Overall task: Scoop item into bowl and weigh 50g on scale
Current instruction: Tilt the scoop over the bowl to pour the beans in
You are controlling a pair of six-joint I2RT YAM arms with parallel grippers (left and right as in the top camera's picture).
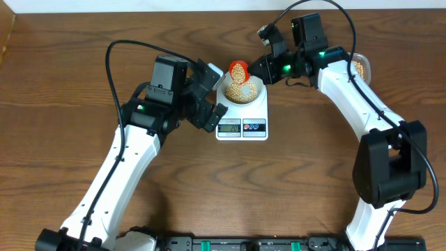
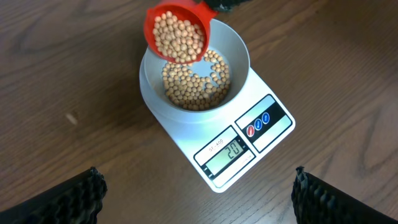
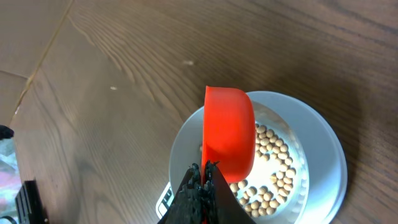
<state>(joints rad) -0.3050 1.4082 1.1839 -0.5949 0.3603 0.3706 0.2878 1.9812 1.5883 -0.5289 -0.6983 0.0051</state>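
Right fingers pinching red scoop handle, tilting it over bowl to pour beans; bowl sitting on scale on bench so display is reading weight; left fingers spreading wide, hovering empty nearby

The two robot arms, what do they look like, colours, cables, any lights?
Both the left arm and right arm have long white rounded links joined by boxy black joint housings. A black cable loops off each arm. Small green lights glow on the black parts near the wrists. The jaws are black; the left pair shows a ribbed, textured surface.
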